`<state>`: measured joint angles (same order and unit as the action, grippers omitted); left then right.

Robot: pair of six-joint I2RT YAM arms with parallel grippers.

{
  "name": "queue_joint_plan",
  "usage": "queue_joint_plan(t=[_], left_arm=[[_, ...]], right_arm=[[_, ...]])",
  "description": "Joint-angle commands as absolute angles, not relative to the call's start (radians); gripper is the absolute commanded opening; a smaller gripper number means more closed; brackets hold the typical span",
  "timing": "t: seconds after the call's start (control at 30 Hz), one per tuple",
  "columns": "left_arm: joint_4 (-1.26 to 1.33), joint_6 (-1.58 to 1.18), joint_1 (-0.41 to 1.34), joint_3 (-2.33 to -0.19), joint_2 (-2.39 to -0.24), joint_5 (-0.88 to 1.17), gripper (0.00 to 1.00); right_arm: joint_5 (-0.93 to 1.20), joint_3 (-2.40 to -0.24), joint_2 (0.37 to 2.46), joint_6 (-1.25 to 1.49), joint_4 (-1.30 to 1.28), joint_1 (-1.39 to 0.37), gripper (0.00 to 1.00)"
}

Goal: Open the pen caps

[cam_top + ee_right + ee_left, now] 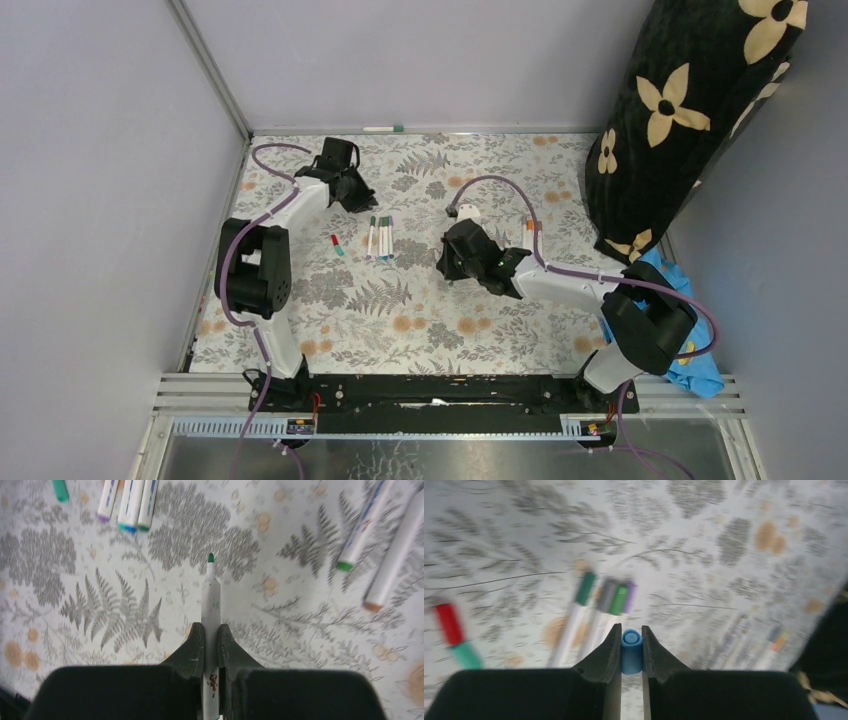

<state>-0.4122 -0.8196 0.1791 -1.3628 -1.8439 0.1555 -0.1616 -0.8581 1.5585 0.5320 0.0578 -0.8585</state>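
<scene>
White plastic sits between the fingers of the right gripper (pixel 210 630). They are pressed onto the barrel of an uncapped marker pen (pixel 210 597) above the middle of the fern-patterned worktop (pixel 420 320). The pen's bare green tip (pixel 210 557) points toward the far edge.

Toward the right edge from it lie two more pens (pixel 385 535) side by side, one with a green end and one with an orange end. On the other side, a close row of pens (pixel 380 238) lies lengthwise from near to far. Beside that row, toward the left edge, a red cap (pixel 448 622) and a teal cap (pixel 465 655) lie loose on the worktop, end to end and touching.

Farther on, toward the far left corner, the left gripper (pixel 630 632) hovers above the worktop. It pinches a blue cap (pixel 631 650) between its fingers, the cap's open mouth showing. The left wrist view is blurred. Beyond the gripper it shows the row's far ends: a green cap (pixel 585 587) apart, then grey, green and purple caps bunched together (pixel 618 597). One last pen (pixel 383 129) lies against the far edge. A black flowered fabric (pixel 690 110) stands at the far right corner.
</scene>
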Motion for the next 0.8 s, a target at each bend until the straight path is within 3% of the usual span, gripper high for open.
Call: queue_joint_plan(t=[0.0, 0.37, 0.67, 0.77], left_arm=[[-0.578, -0.678, 0.178, -1.339, -1.837, -0.109, 0.00], [-0.673, -0.627, 0.179, -1.316, -1.872, -0.287, 0.02], [-0.666, -0.638, 0.178, -1.278, -1.915, -0.290, 0.08], [-0.662, -0.641, 0.177, -1.274, -1.920, -0.285, 0.15]], right_arm=[[-0.283, -0.954, 1.587, 0.490, 0.029, -0.809, 0.00], [-0.361, -1.005, 1.659, 0.419, 0.025, -0.691, 0.00], [-0.414, -1.052, 1.739, 0.375, 0.037, -0.664, 0.00], [-0.437, -1.054, 1.748, 0.370, 0.046, -0.655, 0.02]])
